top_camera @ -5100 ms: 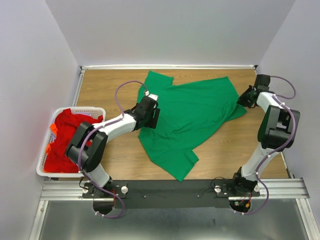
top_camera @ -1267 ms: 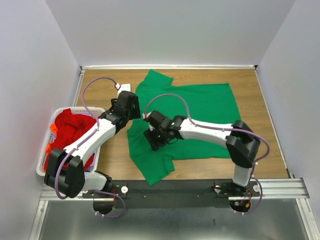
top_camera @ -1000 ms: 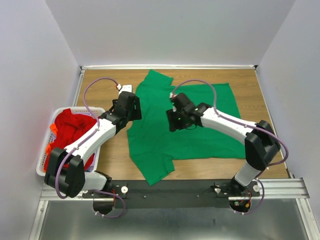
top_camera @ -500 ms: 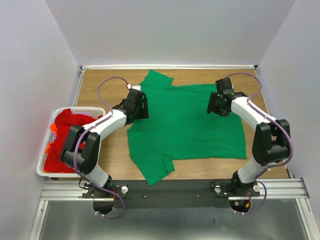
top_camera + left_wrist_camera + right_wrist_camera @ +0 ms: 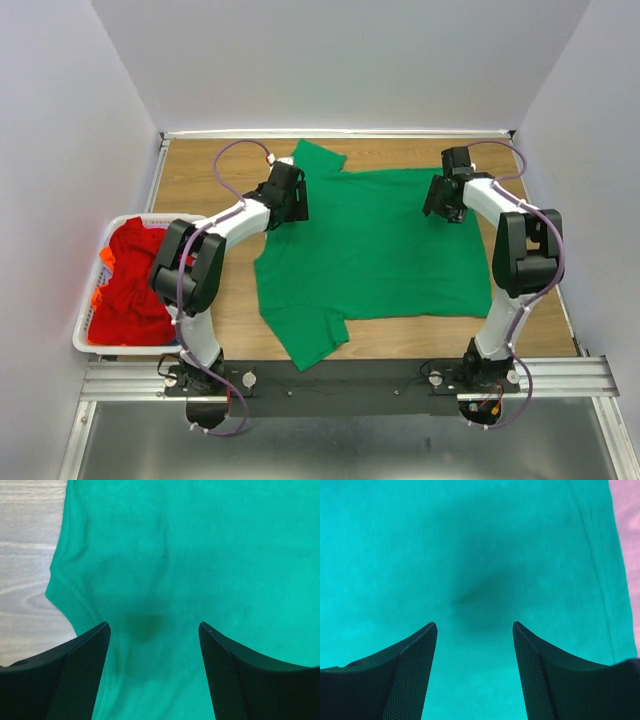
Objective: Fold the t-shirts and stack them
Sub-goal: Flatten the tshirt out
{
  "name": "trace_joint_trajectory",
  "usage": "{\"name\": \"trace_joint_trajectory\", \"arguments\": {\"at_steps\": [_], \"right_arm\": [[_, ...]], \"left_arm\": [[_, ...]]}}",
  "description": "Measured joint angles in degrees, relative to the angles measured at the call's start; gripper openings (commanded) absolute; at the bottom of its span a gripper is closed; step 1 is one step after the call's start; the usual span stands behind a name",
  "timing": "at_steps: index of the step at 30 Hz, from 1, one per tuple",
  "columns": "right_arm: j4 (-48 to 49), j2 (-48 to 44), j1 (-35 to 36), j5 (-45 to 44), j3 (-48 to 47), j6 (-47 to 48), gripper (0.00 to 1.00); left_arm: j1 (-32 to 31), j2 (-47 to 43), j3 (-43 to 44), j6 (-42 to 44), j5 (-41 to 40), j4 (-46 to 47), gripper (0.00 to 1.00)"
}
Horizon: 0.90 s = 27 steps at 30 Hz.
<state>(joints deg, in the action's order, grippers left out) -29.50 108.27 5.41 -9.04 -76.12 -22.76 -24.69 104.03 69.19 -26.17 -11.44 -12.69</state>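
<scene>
A bright green t-shirt (image 5: 370, 250) lies spread flat over the middle of the wooden table, one sleeve at the back left and one at the front left. My left gripper (image 5: 290, 208) hovers open over the shirt's back left part, near the sleeve; in the left wrist view (image 5: 155, 630) only green cloth (image 5: 200, 555) shows between the fingers. My right gripper (image 5: 440, 208) stands open over the shirt's back right part, and the right wrist view (image 5: 475, 627) shows green cloth (image 5: 470, 540) under its spread fingers. Red t-shirts (image 5: 135, 280) fill the basket.
A white slatted basket (image 5: 88, 345) sits at the table's left edge. Bare wood (image 5: 200, 170) shows at the back left and along the right edge (image 5: 520, 290). Walls close in the table on three sides. A black rail (image 5: 350, 385) runs along the near edge.
The green shirt has been spread out flat. In the last second my right gripper swept from the shirt's middle to its back right part, and my left gripper shifted toward the back left sleeve.
</scene>
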Motion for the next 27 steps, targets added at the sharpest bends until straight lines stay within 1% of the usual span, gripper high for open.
{"name": "trace_joint_trajectory", "arguments": {"at_steps": [6, 11, 22, 25, 27], "right_arm": [[2.34, 4.92, -1.18, 0.04, -2.64, 0.63, 0.69], [3.32, 8.72, -2.67, 0.17, -6.64, 1.55, 0.69], [5.42, 19.23, -4.57, 0.46, -21.33, 4.00, 0.70], [5.84, 20.83, -4.66, 0.72, -23.74, 4.57, 0.71], [5.88, 21.03, -4.68, 1.05, -24.22, 4.90, 0.74]], "left_arm": [[1.73, 5.40, 3.61, 0.17, 0.00, -0.35, 0.79], [3.41, 11.37, 9.20, 0.44, 0.20, -1.49, 0.79], [6.25, 24.46, 29.22, 1.14, 1.25, -6.86, 0.79], [6.91, 27.17, 34.05, 1.33, 1.25, -8.61, 0.79], [7.34, 28.48, 37.00, 1.62, 1.22, -9.92, 0.79]]}}
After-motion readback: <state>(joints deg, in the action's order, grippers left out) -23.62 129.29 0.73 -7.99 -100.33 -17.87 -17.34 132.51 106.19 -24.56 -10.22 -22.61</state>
